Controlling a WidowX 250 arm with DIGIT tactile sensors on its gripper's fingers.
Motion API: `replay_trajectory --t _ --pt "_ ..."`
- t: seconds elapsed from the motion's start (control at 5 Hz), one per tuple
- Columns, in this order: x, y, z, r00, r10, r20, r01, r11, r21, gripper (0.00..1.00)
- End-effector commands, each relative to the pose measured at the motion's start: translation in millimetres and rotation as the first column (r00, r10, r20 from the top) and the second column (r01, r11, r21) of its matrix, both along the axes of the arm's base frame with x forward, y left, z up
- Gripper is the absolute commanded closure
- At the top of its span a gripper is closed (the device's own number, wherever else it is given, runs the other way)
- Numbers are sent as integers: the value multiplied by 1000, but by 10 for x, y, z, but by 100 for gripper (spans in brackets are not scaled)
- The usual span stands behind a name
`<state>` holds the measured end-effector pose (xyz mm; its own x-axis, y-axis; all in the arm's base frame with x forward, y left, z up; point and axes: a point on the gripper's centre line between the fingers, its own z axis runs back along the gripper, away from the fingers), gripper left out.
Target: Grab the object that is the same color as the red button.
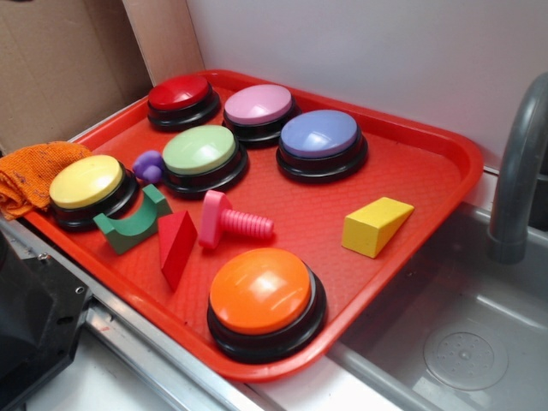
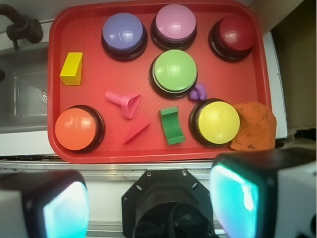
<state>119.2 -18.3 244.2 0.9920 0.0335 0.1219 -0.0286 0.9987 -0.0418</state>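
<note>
The small red wedge block (image 1: 176, 244) lies on the red tray (image 1: 428, 184), between the green arch block (image 1: 133, 223) and the pink ribbed bolt (image 1: 229, 221). In the wrist view the red wedge (image 2: 135, 128) is near the tray's front edge. The red button (image 1: 181, 98) stands at the tray's far left corner, and shows in the wrist view (image 2: 234, 35) at the top right. My gripper (image 2: 148, 203) is open and empty, high above the robot base, well short of the tray. Its pads (image 2: 233, 201) frame the bottom of the wrist view. The gripper is out of the exterior view.
The tray (image 2: 99, 67) also holds orange (image 1: 264, 300), yellow (image 1: 87, 187), green (image 1: 202, 156), pink (image 1: 259, 110) and blue (image 1: 320, 141) buttons, a yellow wedge (image 1: 373, 224) and a purple piece (image 1: 149, 164). An orange cloth (image 1: 30, 175) lies at the left. A sink (image 1: 462, 342) and faucet (image 1: 518, 171) are at the right.
</note>
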Motion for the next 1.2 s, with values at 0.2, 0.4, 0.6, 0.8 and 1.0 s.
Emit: replay_trajectory --t 0.2,0.4,0.6,0.8,1.0 --pt "-15 -59 -105 996 85 36 -83 996 -43 0" --pt "-15 -162 -272 986 162 34 -159 985 -61 0" --pt "-9 -239 -468 967 255 13 -253 965 -75 0" --pt "-1 -305 -655 950 312 17 -310 948 -69 0" --pt "70 -341 -851 930 367 16 -366 929 -60 0"
